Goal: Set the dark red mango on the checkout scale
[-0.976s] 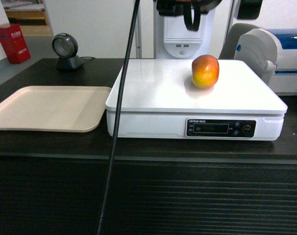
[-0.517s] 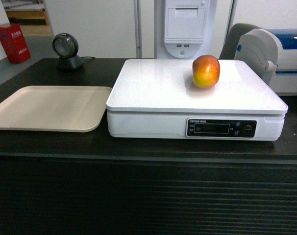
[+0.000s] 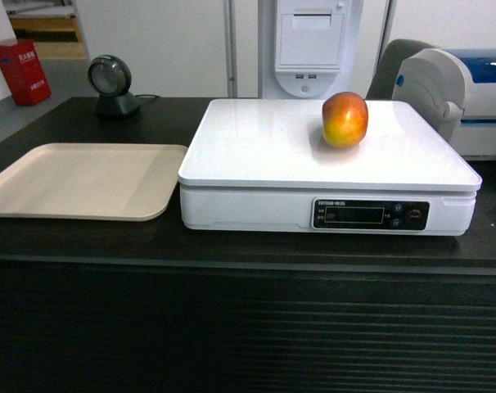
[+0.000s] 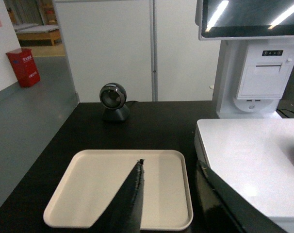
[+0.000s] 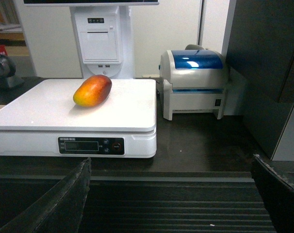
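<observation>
Right gripper (image 5: 171, 204): in the right wrist view its two dark fingers stand wide apart at the bottom corners, nothing between them, held back at the level of the counter's front and well clear of the scale.
Left gripper (image 4: 171, 204): partly closed, one dark finger over the tray and the other by the scale's left edge, holding nothing.
Black-topped checkout counter with a dark ribbed front (image 3: 248, 327): nearest the head camera; it carries everything else.
Flat beige plastic tray (image 3: 80, 180): on the counter's left, just beside the scale, with nothing on it.
Large white flat-topped scale with a dark display strip (image 3: 256, 155): sits right of the tray, its buttons facing the robot.
Small oval dark red mango shading to yellow-orange (image 3: 344, 119): lying on the scale's platform, toward the back right, free of any grip.
What has just changed: a second ago a black cable crossed the head view and dark arm hardware hung above the scale; both have gone from that view, while the mango stays where it was.
Meaning for the task: the fruit appears delivered and released, the arms pulled away, so the job looks complete.
Round black barcode scanner (image 3: 110, 82): far left on the counter.
White receipt-printer stand (image 3: 312, 45): behind the scale.
Grey and blue label printer (image 5: 195, 82): far right.
</observation>
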Controlling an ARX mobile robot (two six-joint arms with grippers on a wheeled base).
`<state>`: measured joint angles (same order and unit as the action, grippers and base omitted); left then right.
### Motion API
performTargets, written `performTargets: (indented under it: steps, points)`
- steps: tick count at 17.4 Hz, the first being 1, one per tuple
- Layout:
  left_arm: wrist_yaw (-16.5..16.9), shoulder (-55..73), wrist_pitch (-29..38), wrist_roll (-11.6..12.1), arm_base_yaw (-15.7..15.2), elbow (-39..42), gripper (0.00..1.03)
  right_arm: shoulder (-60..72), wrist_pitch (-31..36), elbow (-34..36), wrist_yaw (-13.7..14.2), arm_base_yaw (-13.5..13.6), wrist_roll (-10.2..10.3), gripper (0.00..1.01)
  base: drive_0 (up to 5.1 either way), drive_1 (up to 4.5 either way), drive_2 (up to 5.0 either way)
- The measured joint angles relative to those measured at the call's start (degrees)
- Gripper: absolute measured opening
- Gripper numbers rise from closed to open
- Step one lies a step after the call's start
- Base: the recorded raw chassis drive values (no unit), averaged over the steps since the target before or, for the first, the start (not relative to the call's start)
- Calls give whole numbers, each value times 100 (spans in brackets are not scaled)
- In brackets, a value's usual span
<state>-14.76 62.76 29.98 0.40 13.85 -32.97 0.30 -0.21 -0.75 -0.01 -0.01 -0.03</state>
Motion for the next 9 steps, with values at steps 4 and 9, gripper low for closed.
performTargets:
  steps: [4,9]
  points:
    - [546,-970,363,-20,-476,1397,2,0,0,0,0,0,0,98,0,0,0]
    - [966,-2004,306,-22,-892,2367,2,0,0,0,0,0,0,98,0,0,0]
